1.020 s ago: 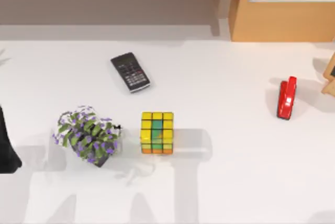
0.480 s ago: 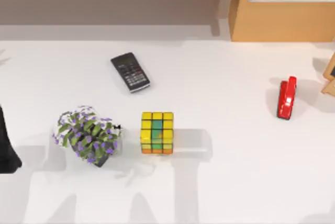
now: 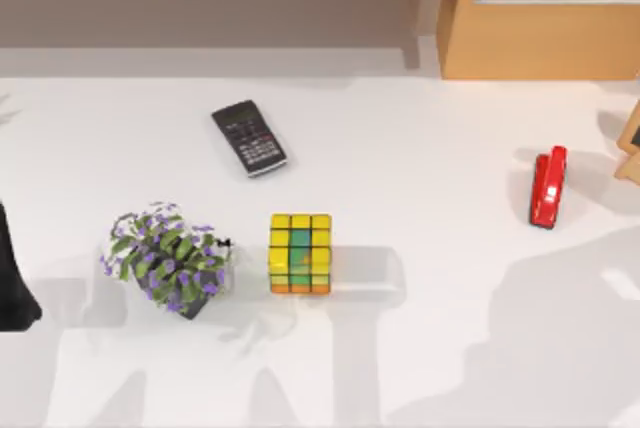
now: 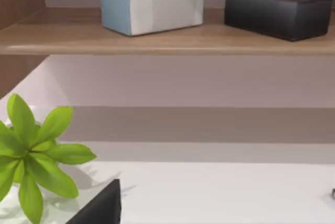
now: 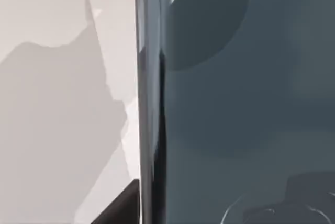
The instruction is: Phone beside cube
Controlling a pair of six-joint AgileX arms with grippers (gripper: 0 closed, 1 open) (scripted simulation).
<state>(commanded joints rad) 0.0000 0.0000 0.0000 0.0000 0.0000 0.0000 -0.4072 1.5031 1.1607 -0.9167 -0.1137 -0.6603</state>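
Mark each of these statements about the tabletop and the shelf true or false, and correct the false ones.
1. The cube sits between the potted plant and the red stapler in the top view. True.
2. The black keypad device touches the cube. False: it lies apart from it, farther back on the table.
3. A glossy slate-grey phone shows close up in the right wrist view. True.
4. The tissue box on the shelf is red. False: it is pale blue.
5. The stapler lies at the table's left side. False: it is at the right.
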